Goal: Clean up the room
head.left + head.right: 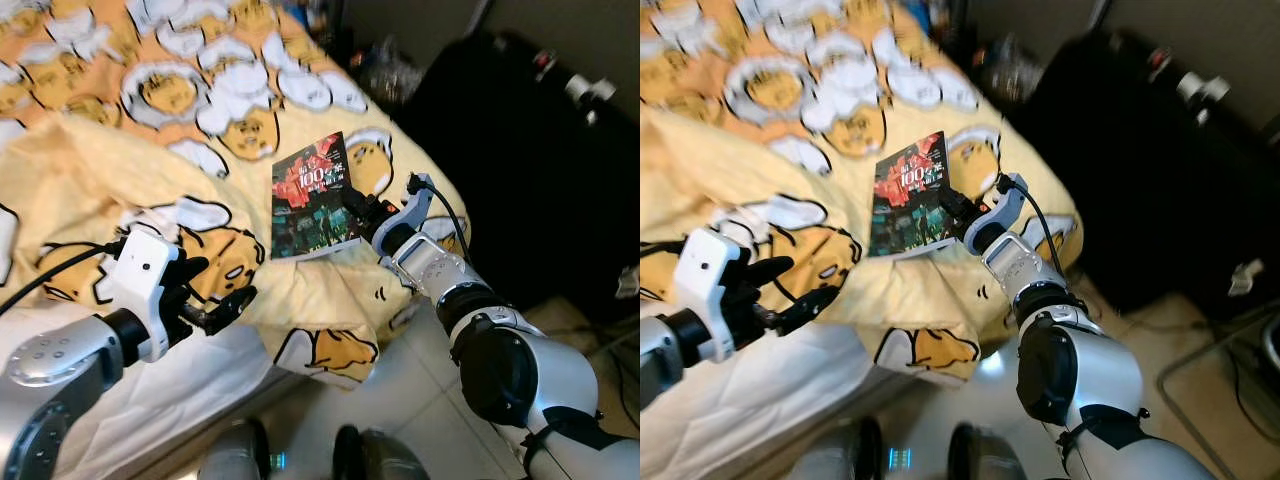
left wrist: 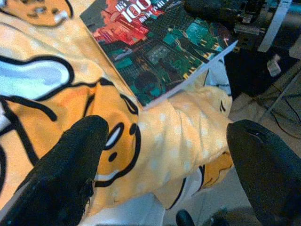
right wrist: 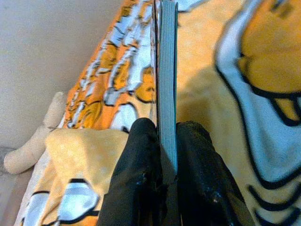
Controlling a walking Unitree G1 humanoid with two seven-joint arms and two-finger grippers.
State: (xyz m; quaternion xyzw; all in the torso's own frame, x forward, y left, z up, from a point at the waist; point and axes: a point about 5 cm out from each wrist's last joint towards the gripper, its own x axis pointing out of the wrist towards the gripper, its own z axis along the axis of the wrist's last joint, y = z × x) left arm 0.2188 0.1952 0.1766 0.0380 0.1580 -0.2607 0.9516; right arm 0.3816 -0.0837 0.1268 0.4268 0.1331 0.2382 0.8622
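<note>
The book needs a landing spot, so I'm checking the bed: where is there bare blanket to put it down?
The right gripper is shut on the book. Open blanket lies between the book and the left gripper, and beyond the book toward the bed's far end. The near corner is crowded: a bunched fold overhangs the floor.

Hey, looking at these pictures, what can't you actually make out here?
- Book title: small and blurred in the eye views, cut off by the top edge in the left wrist view.
- Clutter beyond the bed, by the dark furniture: blurred, unidentifiable.
- Blanket under the book: covered by it.
- Right gripper fingertips: hidden behind the book's edge.
</note>
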